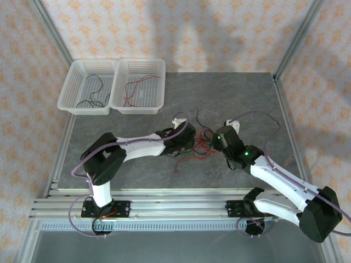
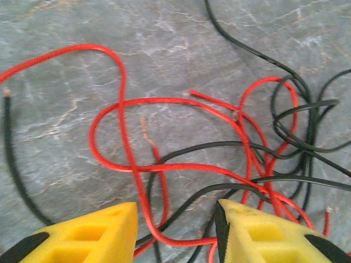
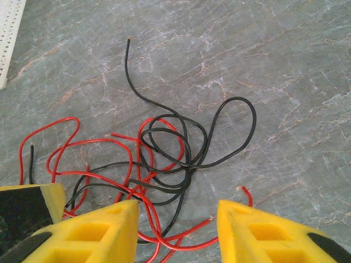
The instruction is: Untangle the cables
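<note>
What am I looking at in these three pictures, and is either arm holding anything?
Two white robot arms are bolted at the near edge of a grey table. The overhead picture looks down from behind them. In it the left arm and right arm both reach to a tangle of thin red and black cables.

The other two pictures come from cameras on the wrists. The yellow fingers at the bottom are each arm's own tool: the left tool and the right tool. Both stand open over the cables, with strands lying between the fingers, nothing clamped.

At the far left, the left basket holds a black cable and the right basket holds a red cable.
</note>
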